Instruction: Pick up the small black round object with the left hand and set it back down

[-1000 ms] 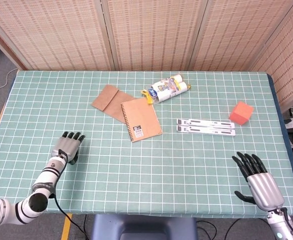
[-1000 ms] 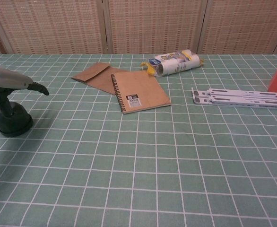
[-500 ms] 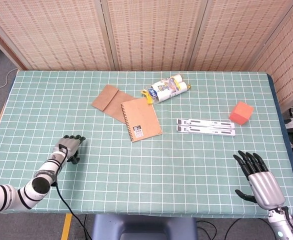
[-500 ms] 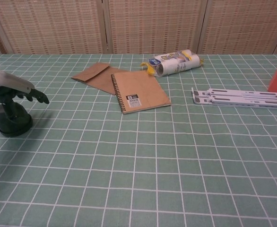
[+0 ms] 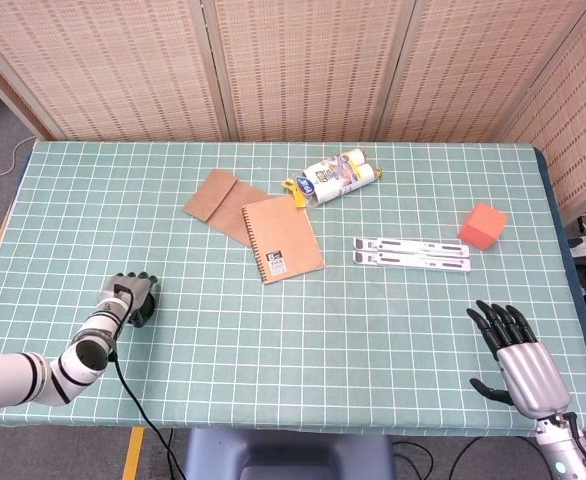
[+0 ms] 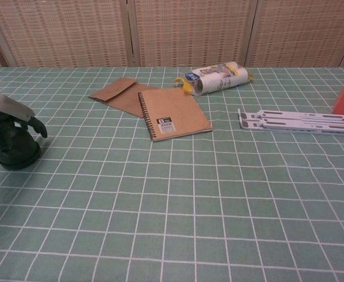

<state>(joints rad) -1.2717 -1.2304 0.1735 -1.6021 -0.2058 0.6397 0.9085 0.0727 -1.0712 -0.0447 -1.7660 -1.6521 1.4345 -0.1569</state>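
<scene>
The small black round object (image 6: 16, 151) stands on the green checked table (image 6: 219, 194) near its left edge. My left hand (image 6: 9, 108) hangs right over it, with the fingers (image 6: 39, 126) curled down around its upper part. Whether they truly clamp it does not show. In the head view the left hand (image 5: 126, 294) covers most of the object (image 5: 144, 309). My right hand (image 5: 518, 355) hovers at the table's near right corner, fingers spread, holding nothing.
A brown spiral notebook (image 5: 283, 238) and a brown envelope (image 5: 213, 198) lie mid-table. Behind them is a white wrapped roll (image 5: 338, 177). To the right are a white folded stand (image 5: 411, 253) and an orange block (image 5: 482, 225).
My left hand's fingers were stretched out above the object; they have curled down around it and the hand has sunk lower. The object and the right hand have stayed put.
</scene>
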